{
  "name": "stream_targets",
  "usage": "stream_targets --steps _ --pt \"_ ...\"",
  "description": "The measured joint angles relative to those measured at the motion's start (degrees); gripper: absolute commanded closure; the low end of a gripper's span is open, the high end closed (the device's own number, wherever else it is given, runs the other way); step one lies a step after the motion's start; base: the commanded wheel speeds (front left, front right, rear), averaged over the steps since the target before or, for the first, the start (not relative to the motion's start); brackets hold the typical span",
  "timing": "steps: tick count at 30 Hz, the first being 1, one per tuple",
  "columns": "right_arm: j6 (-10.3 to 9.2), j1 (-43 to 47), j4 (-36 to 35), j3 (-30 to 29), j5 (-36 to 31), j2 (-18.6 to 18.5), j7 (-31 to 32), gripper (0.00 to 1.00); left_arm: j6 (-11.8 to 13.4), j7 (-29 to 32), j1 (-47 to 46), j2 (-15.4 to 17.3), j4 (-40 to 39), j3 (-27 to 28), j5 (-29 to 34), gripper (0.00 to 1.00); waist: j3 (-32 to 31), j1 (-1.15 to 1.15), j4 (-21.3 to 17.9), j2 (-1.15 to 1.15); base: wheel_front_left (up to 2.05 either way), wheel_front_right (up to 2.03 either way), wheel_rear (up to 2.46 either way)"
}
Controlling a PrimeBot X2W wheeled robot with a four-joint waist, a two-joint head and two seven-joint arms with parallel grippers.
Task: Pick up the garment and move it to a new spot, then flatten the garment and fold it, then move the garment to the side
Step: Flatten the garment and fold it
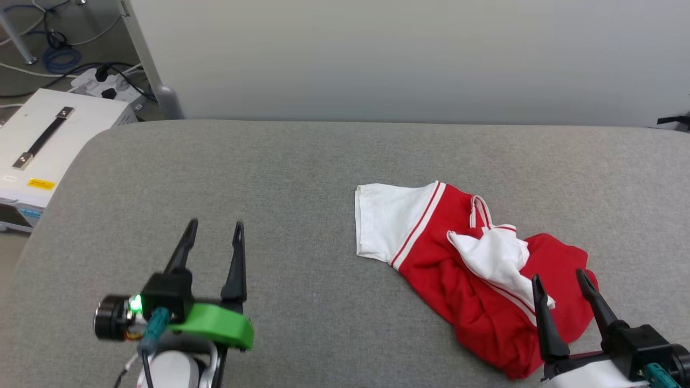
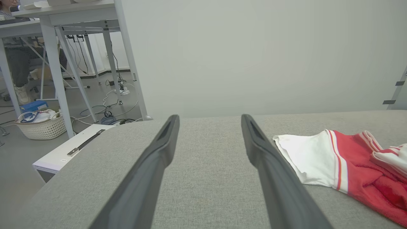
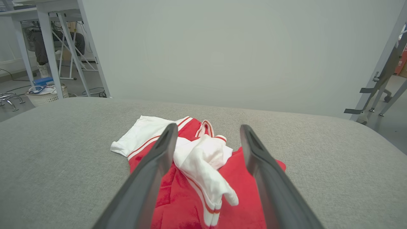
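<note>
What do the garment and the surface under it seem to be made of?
The garment: soft knit fabric, probably jersey, matte; it crumples in loose folds. The surface: grey woven upholstery cloth, likely padded; fine weave texture, rounded edge.

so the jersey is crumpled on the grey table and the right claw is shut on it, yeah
Not quite. The jersey does lie crumpled on the grey table, but the right claw is open, not shut on it. The right wrist view shows its two fingers spread wide, with nothing clamped between them.
</note>
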Motion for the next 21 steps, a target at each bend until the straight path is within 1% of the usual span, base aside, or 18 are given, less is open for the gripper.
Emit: stream_targets --steps 2,6,9,13,15,17,18,21 --pt "0.0 -0.93 -0.48 0.26 -0.01 0.01 0.0 0.0 -1.35 0.0 -4.61 0.48 0.86 -0.3 0.1 0.0 0.65 0.0 -0.38 0.0 0.0 0.0 0.0" --pt "0.0 -2.99 -1.55 0.43 -0.01 0.0 0.01 0.0 -3.46 -0.01 -14.33 2.57 3.41 -1.41 0.64 0.0 2.37 0.0 -1.55 0.0 0.0 0.0 0.0" --pt "0.0 -4.69 -2.41 0.82 -0.01 0.0 0.0 0.0 -4.45 -0.01 -22.1 4.75 7.71 -3.13 0.27 0.0 4.11 0.0 -2.68 0.0 0.0 0.0 0.0" --pt "0.0 -6.37 -3.41 1.09 0.0 0.01 0.0 0.0 -4.86 0.86 -32.46 7.09 14.56 -7.12 -2.35 0.0 6.78 0.0 -4.14 0.0 0.0 0.0 0.0" --pt "0.0 -7.06 -3.68 1.26 0.01 0.0 0.0 0.0 -4.94 4.08 -36.8 8.08 17.2 -10.59 -4.64 0.0 8.02 0.0 -4.76 0.0 0.0 0.0 0.0" --pt "0.0 -8.1 -4.02 1.55 0.1 0.01 0.01 0.0 -5.01 11.13 -41.91 9.29 20.69 -15.96 -9.91 0.0 9.77 0.0 -5.63 0.0 0.0 0.0 0.0" --pt "0.0 -8.43 -4.09 1.63 0.11 -0.01 0.01 0.0 -5.01 13.67 -43.61 9.72 21.63 -17.82 -11.88 0.0 10.4 0.0 -5.94 0.0 0.0 0.0 0.0" --pt "0.0 -9.56 -4.13 1.71 0.63 -0.01 0.01 0.0 -5.01 25.28 -49.68 11.5 23.73 -25.6 -20.69 0.0 12.78 0.0 -7.12 0.0 0.0 0.0 0.0"
